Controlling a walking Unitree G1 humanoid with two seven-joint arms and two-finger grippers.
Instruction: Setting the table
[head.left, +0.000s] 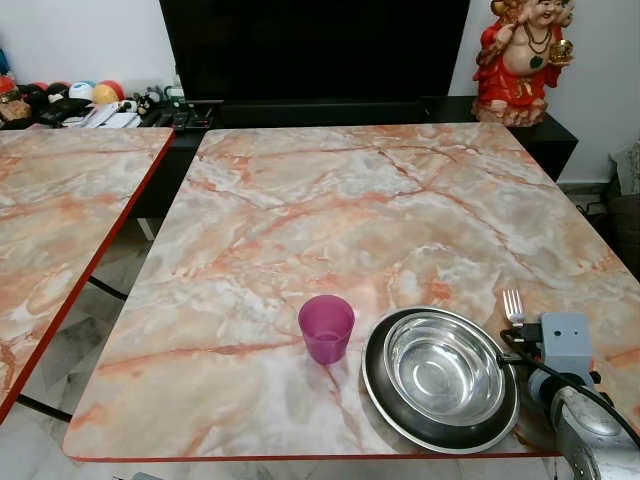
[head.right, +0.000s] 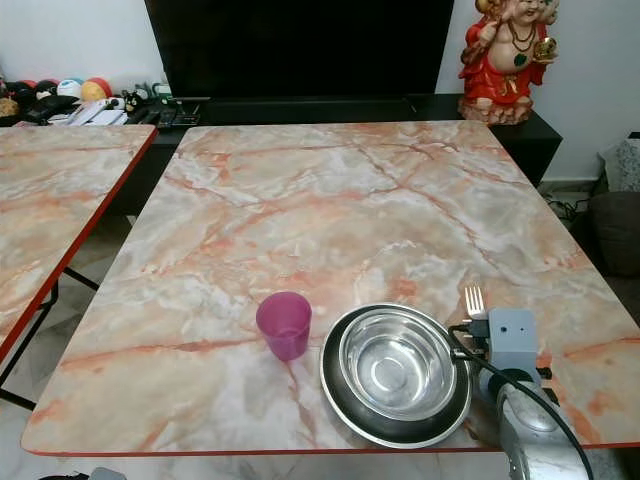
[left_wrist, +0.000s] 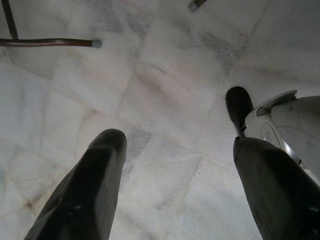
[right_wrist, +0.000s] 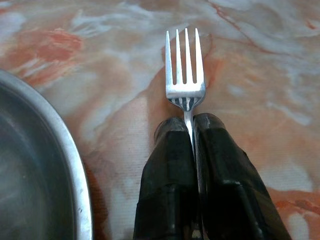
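A silver fork lies tines-forward over the marble table, just right of the plate, and my right gripper is shut on its neck. In the head views the fork pokes out beyond my right wrist. A steel bowl sits inside a dark round plate near the table's front edge. A purple plastic cup stands upright just left of the plate. My left gripper hangs open over the pale floor tiles.
The marble table has a red rim. A second matching table stands to the left across a narrow gap. Behind are a black TV unit, a red figurine and small clutter.
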